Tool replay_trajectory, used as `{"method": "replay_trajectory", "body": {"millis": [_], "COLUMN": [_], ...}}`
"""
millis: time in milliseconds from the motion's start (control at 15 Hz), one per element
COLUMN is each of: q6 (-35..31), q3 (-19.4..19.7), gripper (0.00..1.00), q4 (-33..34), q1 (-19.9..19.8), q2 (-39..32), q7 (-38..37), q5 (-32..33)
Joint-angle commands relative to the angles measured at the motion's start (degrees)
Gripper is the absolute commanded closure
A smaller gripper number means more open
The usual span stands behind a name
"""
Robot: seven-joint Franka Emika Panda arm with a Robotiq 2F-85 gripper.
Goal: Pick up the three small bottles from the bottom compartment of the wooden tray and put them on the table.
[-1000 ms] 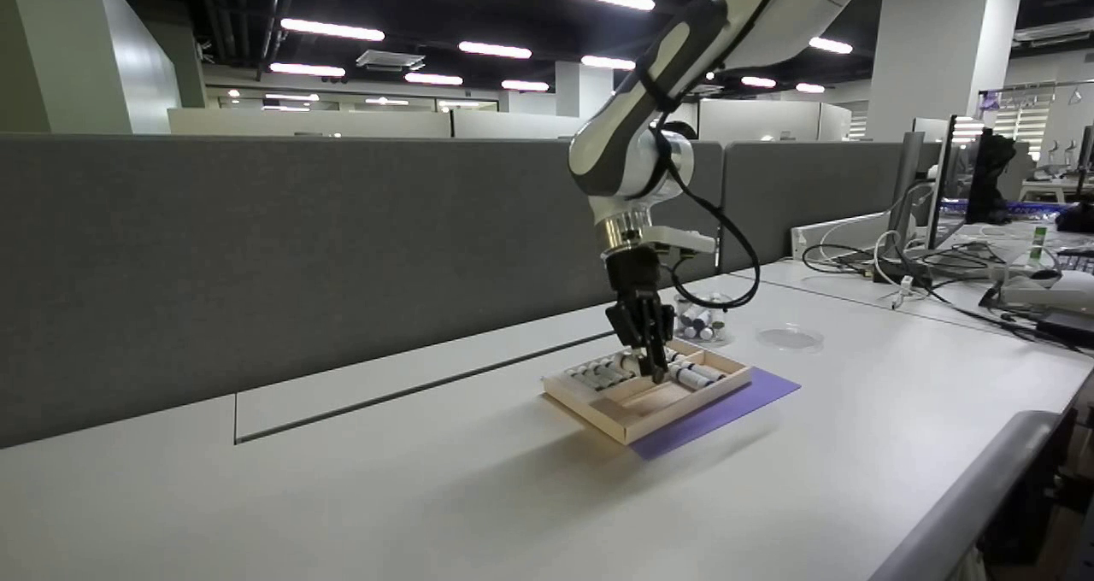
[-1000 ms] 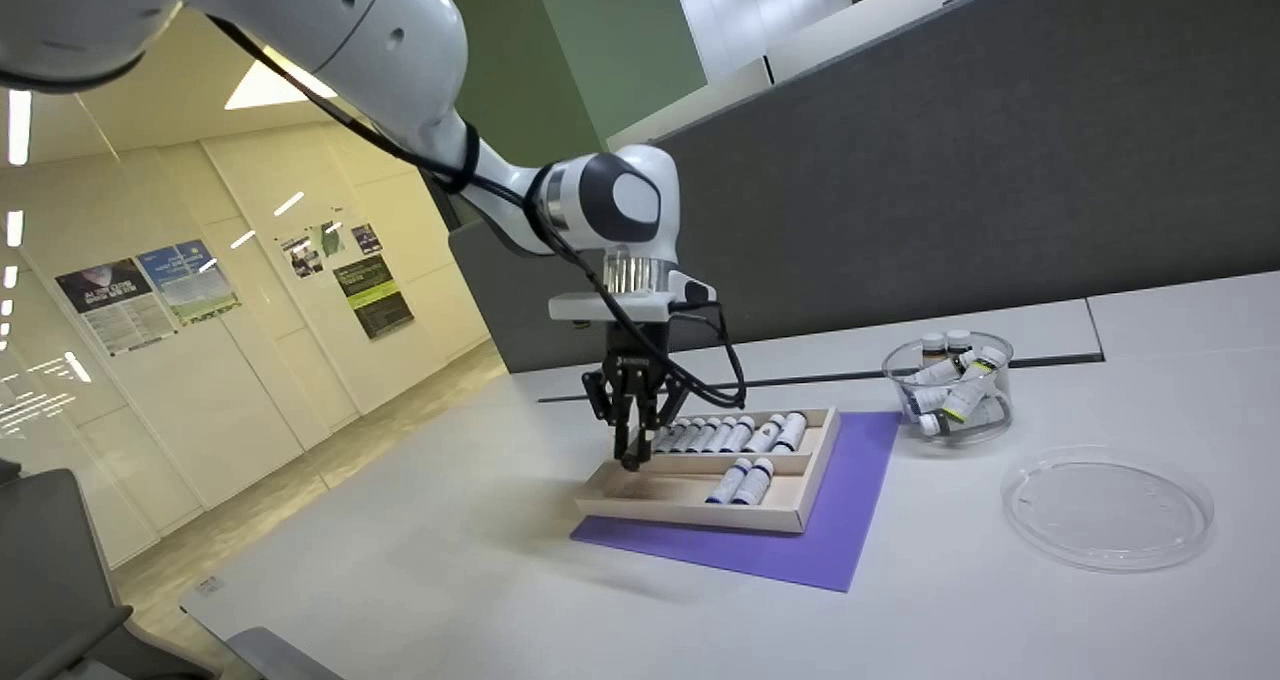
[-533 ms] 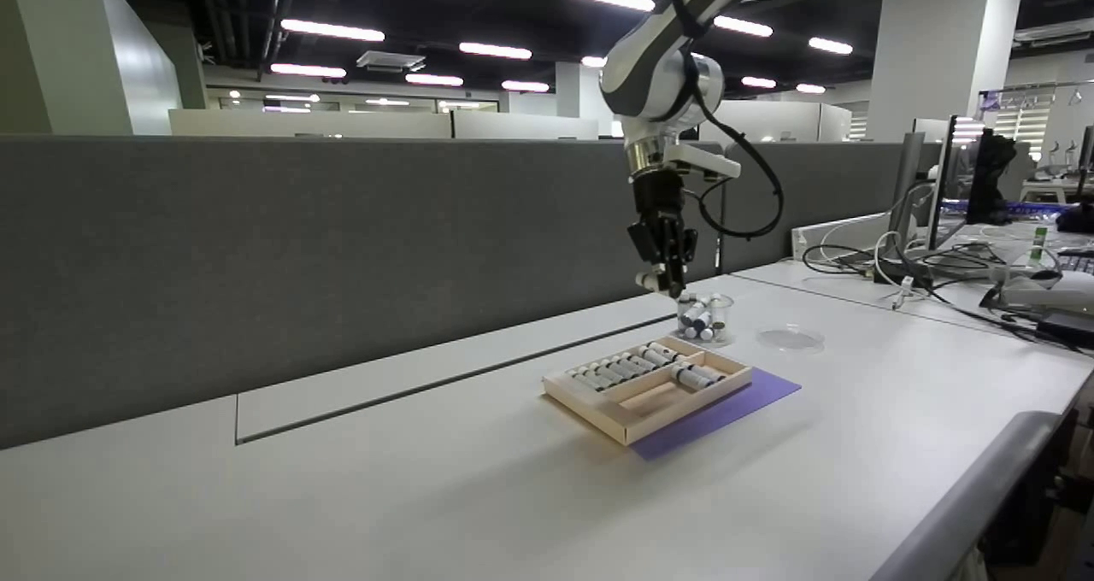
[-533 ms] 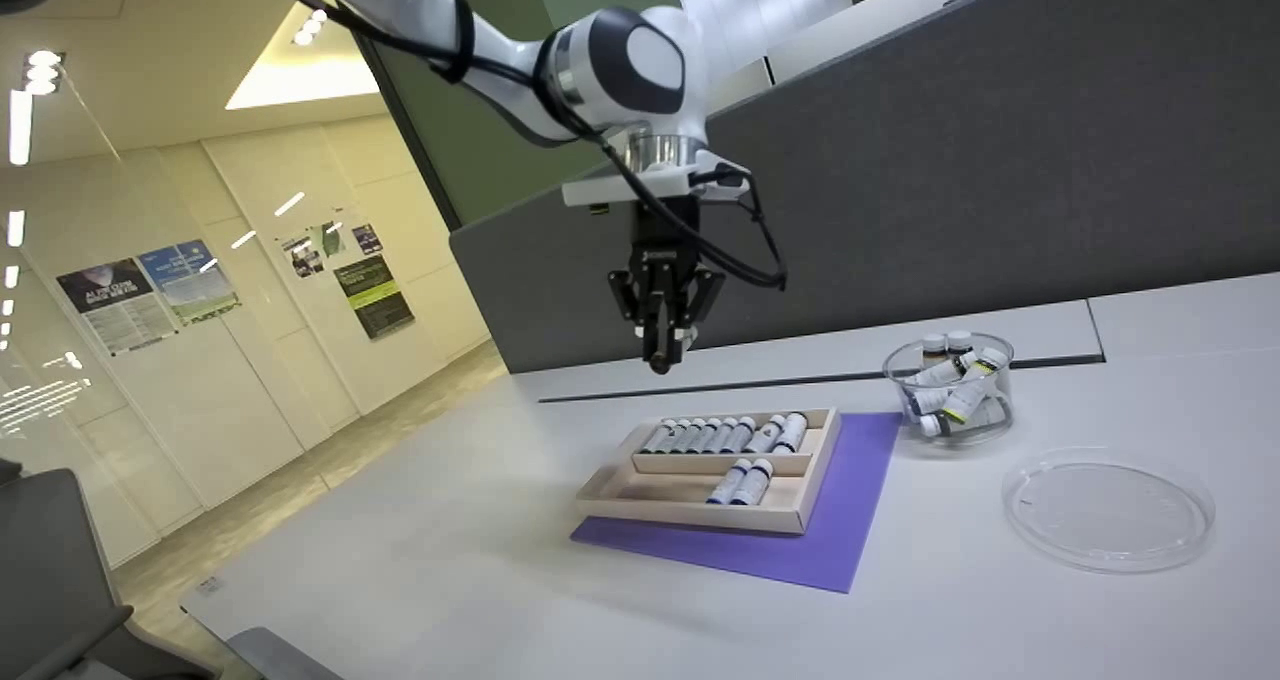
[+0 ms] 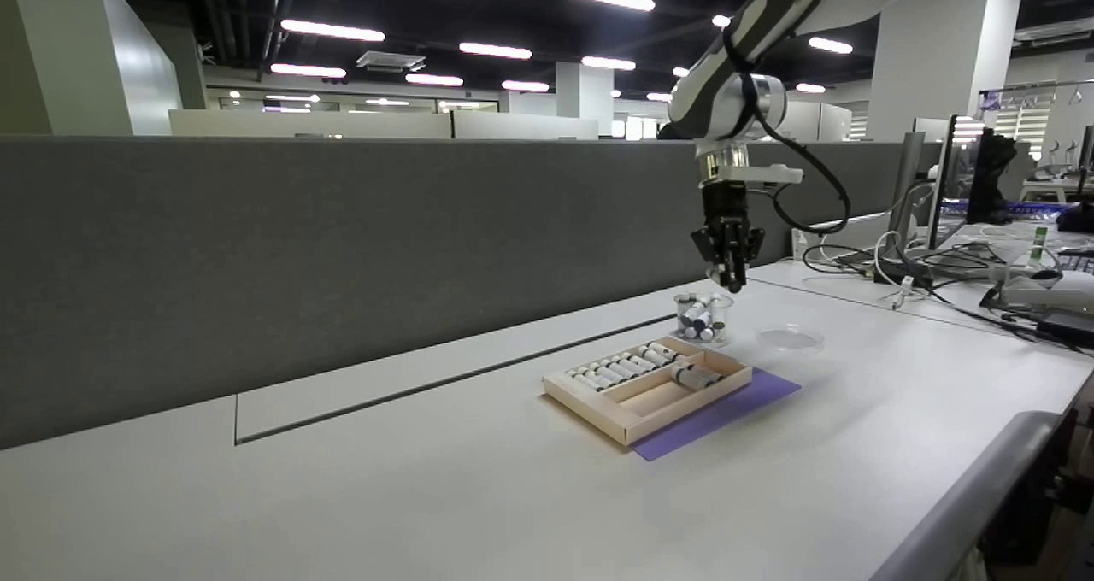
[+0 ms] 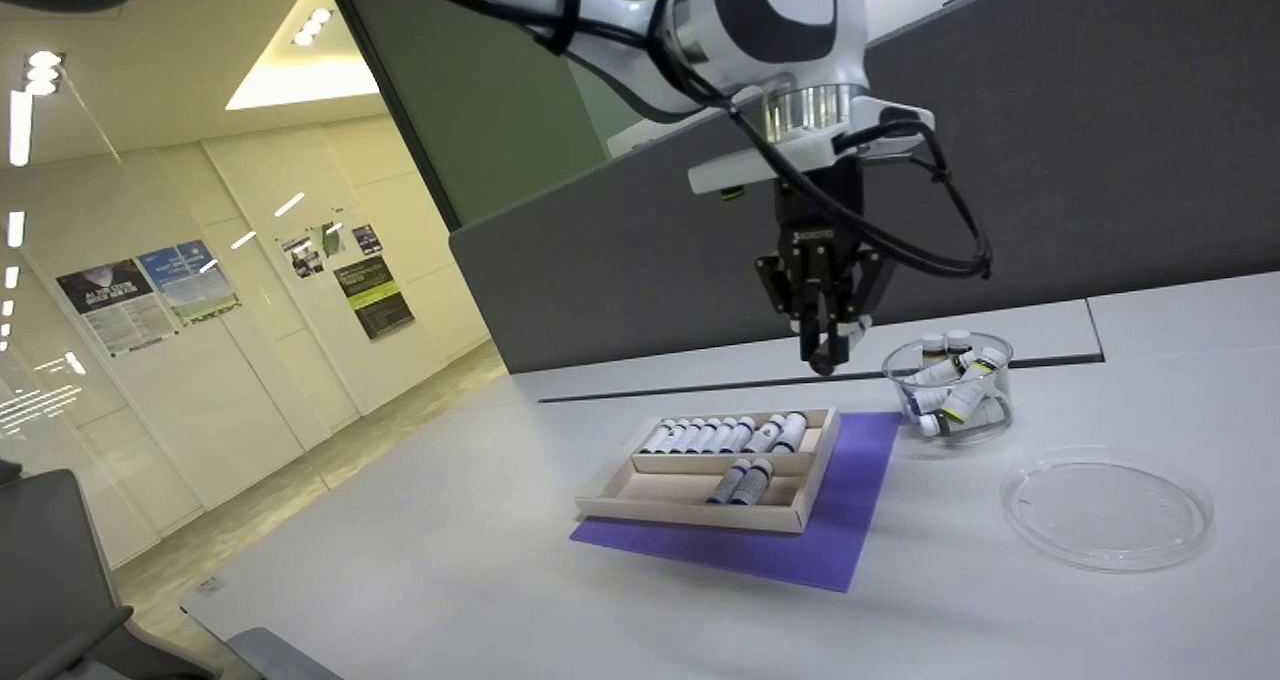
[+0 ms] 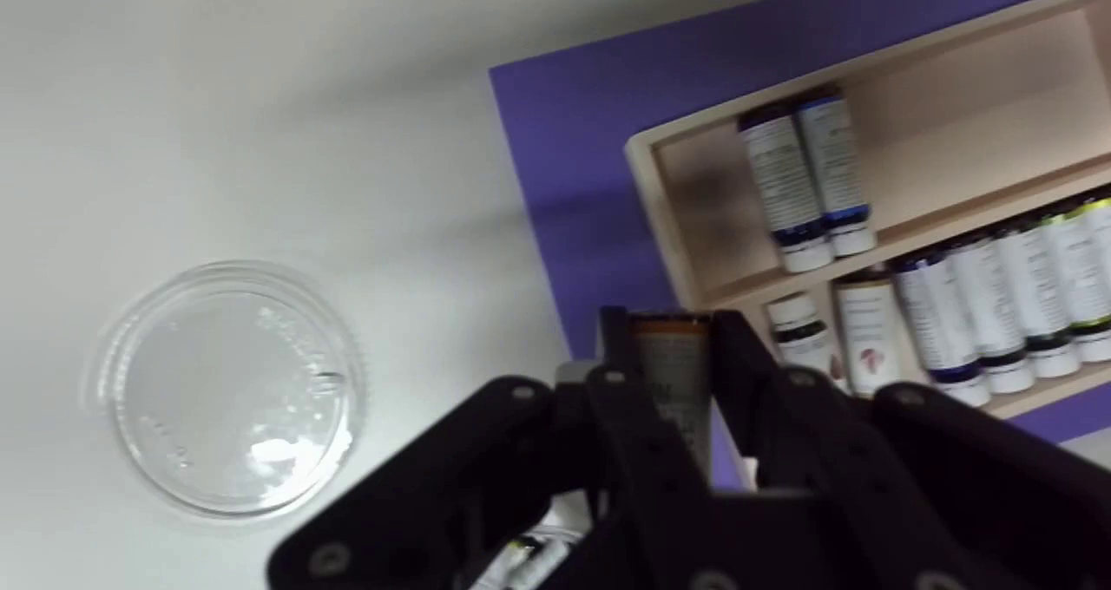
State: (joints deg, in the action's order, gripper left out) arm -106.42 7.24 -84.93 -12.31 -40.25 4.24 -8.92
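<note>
My gripper [image 5: 732,285] is shut on a small pale bottle with an orange band [image 7: 677,373] and holds it above the table [image 6: 450,570]. In an exterior view the gripper [image 6: 825,362] hangs behind and right of the wooden tray [image 6: 690,513]; a bit of the held bottle [image 6: 855,332] shows beside its fingers. Two more small bottles, the nearer-left one [image 6: 728,482] and its neighbour [image 6: 753,482], lie side by side in the tray's bottom compartment. They also show in the wrist view [image 7: 785,173]. The held bottle's far end is hidden by the fingers.
A row of several bottles [image 6: 710,435] fills the tray's upper compartment. A purple mat [image 6: 800,560] lies under the tray. A clear bowl [image 6: 1003,415] of bottles stands close to the gripper, with a round clear lid [image 6: 1108,510] nearby. A grey partition [image 5: 342,248] runs behind.
My gripper was low over the tray; it has risen with the bottle and then moved right, toward the clear bowl, in both exterior views. The tray and its two bottles have not moved.
</note>
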Motion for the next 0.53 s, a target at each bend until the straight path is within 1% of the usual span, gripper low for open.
{"method": "replay_trajectory", "body": {"millis": [0,200,467], "q6": [-0.75,-2.19,-6.03], "q3": [2.35,4.15,4.73], "gripper": [0.95,0.95,0.95], "q4": [2.05,1.99,2.38], "q1": [-2.59,-5.01,-7.67], "q2": [-2.38,-3.44,-5.57], "q7": [-6.5,-10.13,-10.89], "q5": [-0.01,-0.73,-1.43]}}
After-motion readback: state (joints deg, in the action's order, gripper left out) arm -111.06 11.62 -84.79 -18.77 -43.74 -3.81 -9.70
